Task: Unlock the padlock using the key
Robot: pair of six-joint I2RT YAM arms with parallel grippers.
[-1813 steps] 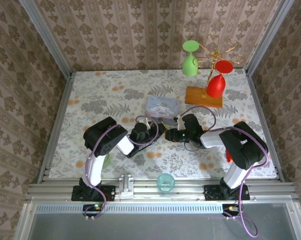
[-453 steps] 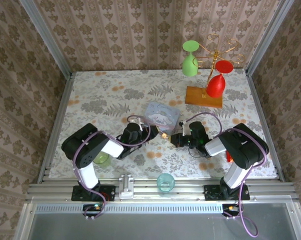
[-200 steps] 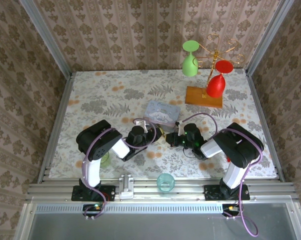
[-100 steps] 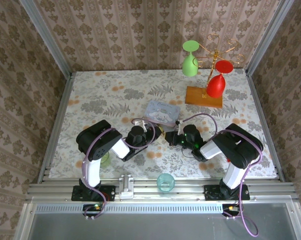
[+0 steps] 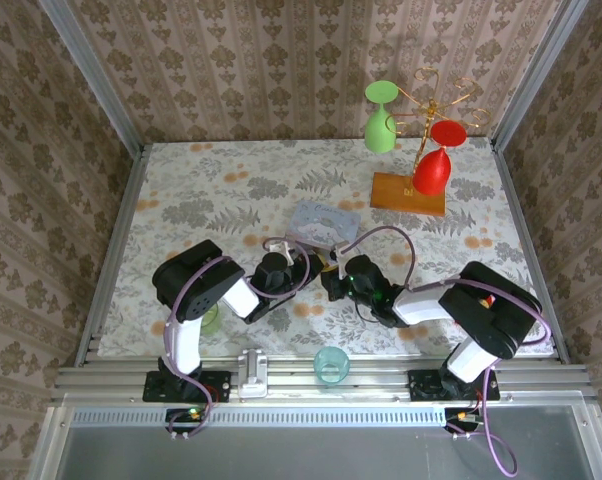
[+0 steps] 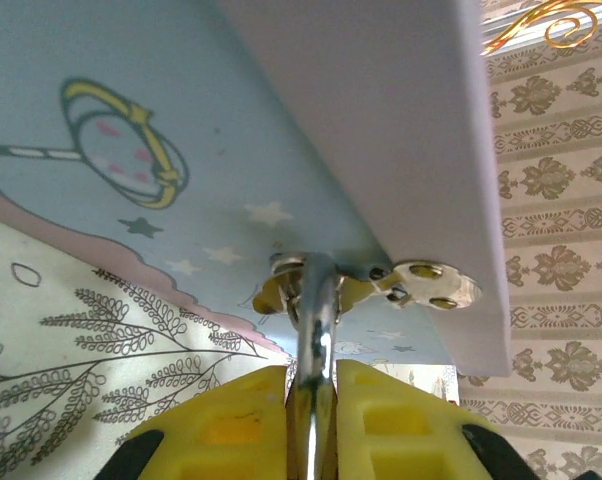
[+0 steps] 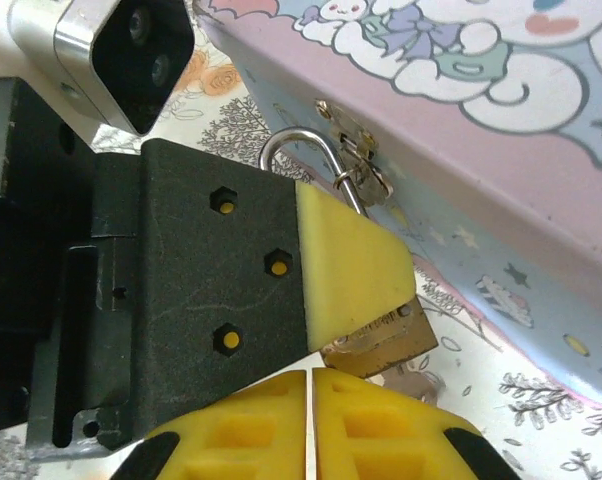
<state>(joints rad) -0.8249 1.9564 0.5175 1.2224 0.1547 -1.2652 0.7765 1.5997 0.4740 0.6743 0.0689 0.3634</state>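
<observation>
The brass padlock (image 7: 381, 345) hangs by its thin steel shackle (image 7: 301, 145) from the hasp on the front of the pale blue tin box (image 7: 501, 130). My left gripper (image 6: 313, 375) is shut on the padlock (image 6: 316, 310), and its yellow pads grip the steel shackle. In the top view it sits just below the box (image 5: 326, 218). My right gripper (image 7: 309, 375) is shut, and its fingertips meet right under the padlock's bottom edge. From above, this right gripper (image 5: 331, 280) is close beside the left gripper (image 5: 309, 262). The key is hidden.
A wooden-based wire stand (image 5: 409, 192) at the back right carries a green goblet (image 5: 380, 125) and a red goblet (image 5: 433, 170). A teal cup (image 5: 331, 363) stands at the front rail. A green cup (image 5: 209, 318) sits by the left arm. Metal rails edge the floral cloth.
My right arm has swung left and nearer, bringing its gripper in under the padlock. The tin box has turned slightly. The left gripper keeps its hold and has hardly moved.
</observation>
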